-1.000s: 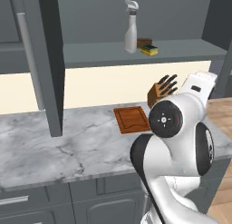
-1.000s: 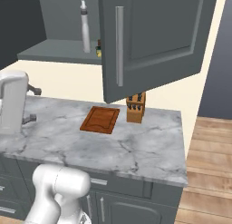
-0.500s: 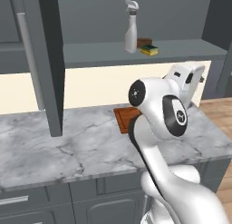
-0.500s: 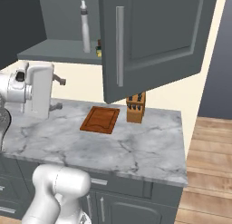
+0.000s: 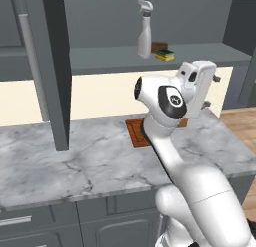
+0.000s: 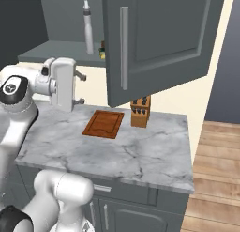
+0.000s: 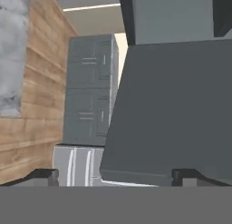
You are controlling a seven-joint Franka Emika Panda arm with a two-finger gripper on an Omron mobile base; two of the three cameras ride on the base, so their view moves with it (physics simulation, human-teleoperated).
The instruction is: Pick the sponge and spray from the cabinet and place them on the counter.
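claw (image 6: 80, 89) spread wide, empty, below cabinet (image 6: 154, 34) shelf; risk: rising claw topples spray (image 5: 144, 30), shoves sponge (image 5: 164, 55).

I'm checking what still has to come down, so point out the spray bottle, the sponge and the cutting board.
spray (image 5: 144, 35): left base view, middle of the bottle body.
sponge (image 5: 164, 55): left base view, its top face, on the shelf.
cutting board (image 6: 104, 124): right base view, centre of the board.
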